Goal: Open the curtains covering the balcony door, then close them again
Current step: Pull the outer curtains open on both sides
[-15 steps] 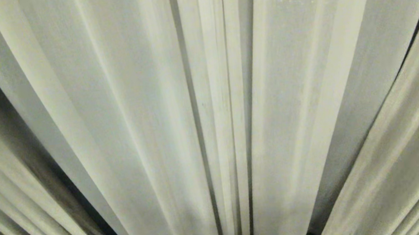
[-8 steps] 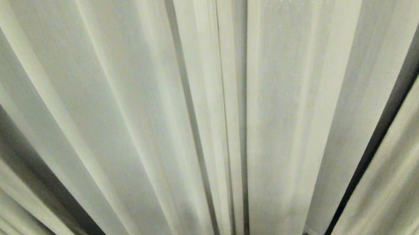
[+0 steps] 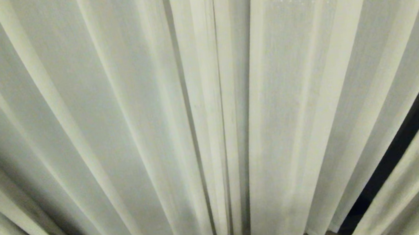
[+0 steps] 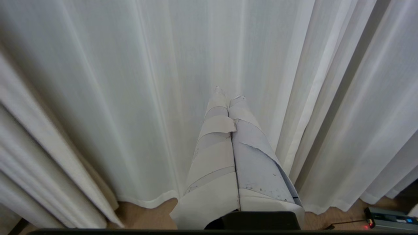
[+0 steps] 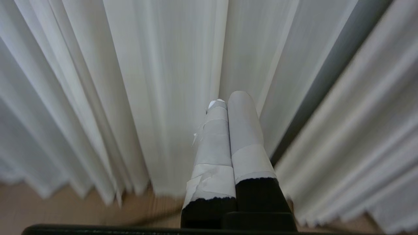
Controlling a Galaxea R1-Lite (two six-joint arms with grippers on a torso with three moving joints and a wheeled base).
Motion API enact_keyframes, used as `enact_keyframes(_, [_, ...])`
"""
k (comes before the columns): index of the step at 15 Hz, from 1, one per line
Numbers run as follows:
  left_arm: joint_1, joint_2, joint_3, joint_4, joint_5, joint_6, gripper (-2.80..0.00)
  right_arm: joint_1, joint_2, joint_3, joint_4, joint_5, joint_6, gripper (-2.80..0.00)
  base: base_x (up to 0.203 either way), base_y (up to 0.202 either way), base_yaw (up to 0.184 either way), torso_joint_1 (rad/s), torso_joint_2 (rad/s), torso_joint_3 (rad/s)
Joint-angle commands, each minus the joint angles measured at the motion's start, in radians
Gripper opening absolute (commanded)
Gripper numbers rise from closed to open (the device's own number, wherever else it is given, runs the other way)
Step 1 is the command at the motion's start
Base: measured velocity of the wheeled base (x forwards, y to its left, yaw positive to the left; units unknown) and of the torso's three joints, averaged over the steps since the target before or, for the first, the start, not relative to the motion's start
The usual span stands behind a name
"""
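- curtains (image 3: 207,94) hang drawn across the whole head view, cream panels meeting at a bunched seam in the middle, hems just above the wooden floor (image 4: 147,215); the balcony door itself is hidden, with only a dark gap (image 3: 405,142) showing between folds toward the robot's right.
- risk, as a judgement: both tools are clenched on nothing, so a sweep at the fabric would only push it, and the light cloth could slide off the taped fingers and fall back shut.
- risk: the seam is several overlapping pleats, so a tool could catch the wrong fold and drag one panel only partway.
- risk: a power brick (image 4: 388,218) with a cable lies on the floor beside the hems near the left tool; fabric dragged low could snag it.
- left tool (image 4: 228,94) points into a flat stretch of curtain, tips very near the cloth; whether they touch cannot be told.
- right tool (image 5: 228,98) aims at a pleat edge, with a shadowed fold just beside it; it also holds nothing, and contact cannot be told.
- neither arm appears in the head view.
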Motion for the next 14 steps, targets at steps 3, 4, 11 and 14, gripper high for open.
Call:
enact_keyframes(3, [0.0, 0.0, 0.0, 0.0, 0.0, 0.001, -2.8, -0.007, -0.123, 0.0, 0.007, 0.0, 0.008, -2.8, 0.0, 0.0, 0.0, 0.0, 0.0, 0.0])
enact_keyframes(4, [0.0, 0.0, 0.0, 0.0, -0.001, 0.0, -2.8, -0.01, -0.123, 0.0, 0.007, 0.0, 0.009, -2.8, 0.0, 0.0, 0.0, 0.0, 0.0, 0.0])
enact_keyframes(11, [0.0, 0.0, -0.001, 0.0, 0.0, 0.001, -2.8, -0.011, -0.123, 0.0, 0.004, -0.005, 0.111, -2.8, 0.0, 0.0, 0.0, 0.0, 0.0, 0.0])
enact_keyframes(14, [0.0, 0.0, 0.0, 0.0, 0.0, 0.0, -2.8, -0.011, -0.123, 0.0, 0.002, -0.011, 0.14, -2.8, 0.0, 0.0, 0.0, 0.0, 0.0, 0.0])
